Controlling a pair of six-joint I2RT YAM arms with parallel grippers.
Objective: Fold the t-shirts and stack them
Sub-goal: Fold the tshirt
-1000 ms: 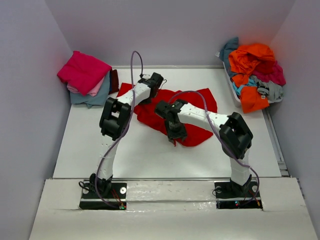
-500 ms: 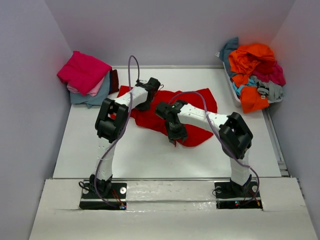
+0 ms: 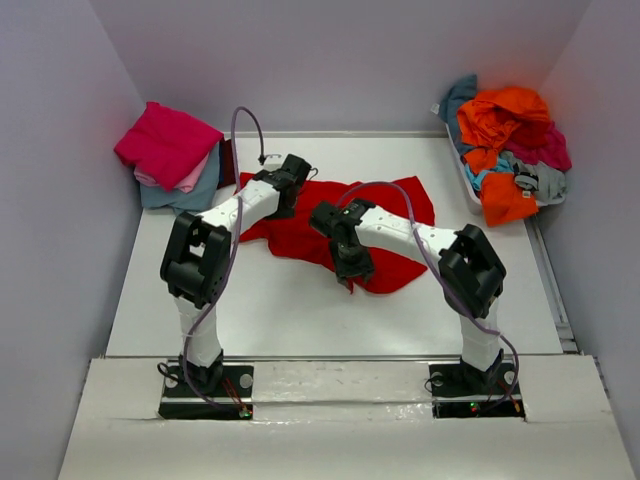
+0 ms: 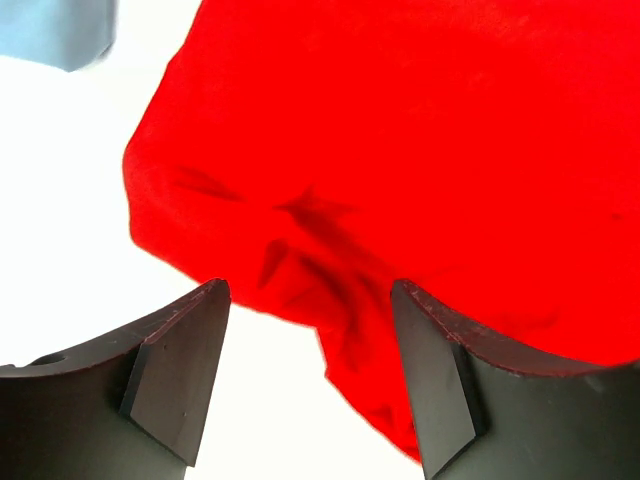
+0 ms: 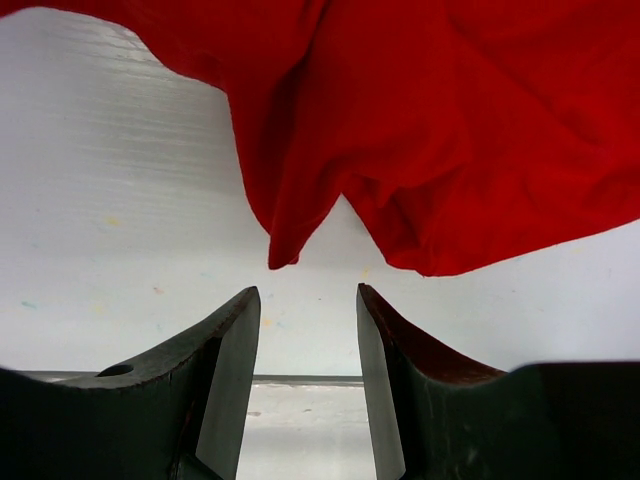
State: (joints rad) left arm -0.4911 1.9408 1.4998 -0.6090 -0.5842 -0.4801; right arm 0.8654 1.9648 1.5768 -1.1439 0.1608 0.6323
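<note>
Both open: left hand (image 4: pixel 310 290) over a crumpled edge of the red t-shirt (image 4: pixel 420 150), right hand (image 5: pixel 306 292) facing a fold just ahead, likely to flatten it.

The left arm (image 3: pixel 245 200) and right arm (image 3: pixel 400 230) cover the middle of the red t-shirt (image 3: pixel 395 270); both wrist views cut it off at the top. The heaped t-shirts (image 3: pixel 505 130) hide most of their tray (image 3: pixel 460 172); a grey-blue cloth (image 4: pixel 55 30) shows only a corner

Left tool (image 4: pixel 309 330) opened over the red t-shirt (image 4: pixel 420 150)
</note>
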